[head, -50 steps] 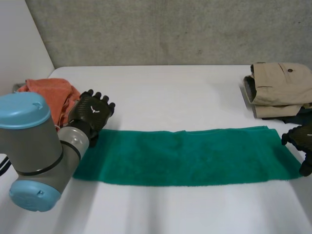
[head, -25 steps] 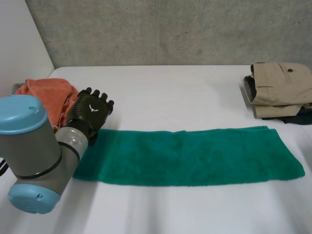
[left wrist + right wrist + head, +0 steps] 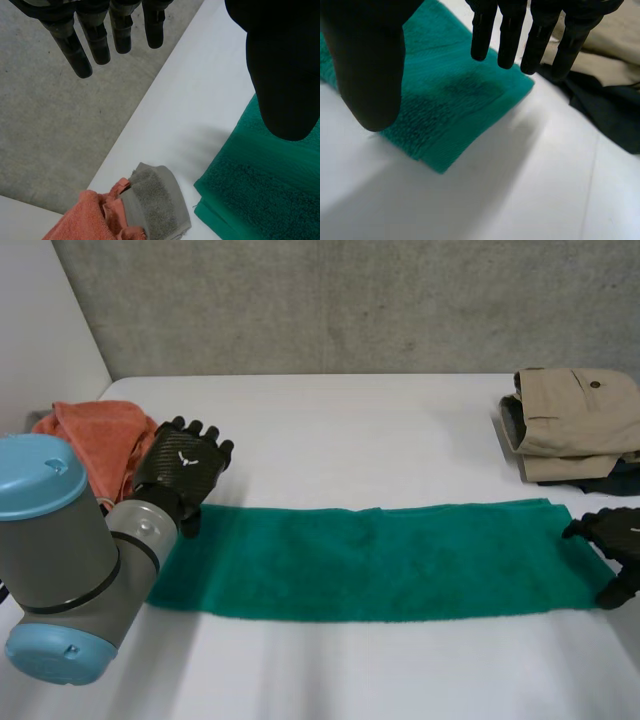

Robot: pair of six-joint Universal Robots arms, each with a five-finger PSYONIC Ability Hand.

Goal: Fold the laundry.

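A green towel point(image 3: 380, 560) lies folded into a long strip across the table's point(image 3: 360, 430) middle. My left hand point(image 3: 183, 475) hovers over the towel's left end, fingers straight and spread, holding nothing. In the left wrist view its thumb point(image 3: 280, 70) hangs above the towel's corner point(image 3: 260, 195). My right hand point(image 3: 615, 540) is at the towel's right end, open. In the right wrist view its fingers point(image 3: 540, 30) and thumb point(image 3: 370, 65) spread above the towel's corner point(image 3: 455, 100) without gripping it.
An orange cloth point(image 3: 105, 435) with a grey cloth point(image 3: 155, 200) is heaped at the table's left edge, beside my left hand. Folded beige trousers point(image 3: 575, 420) on a dark garment point(image 3: 605, 110) are stacked at the back right, close to my right hand.
My right hand was at the towel's right end, left the view half a second ago, and is back there now. My left arm has barely moved.
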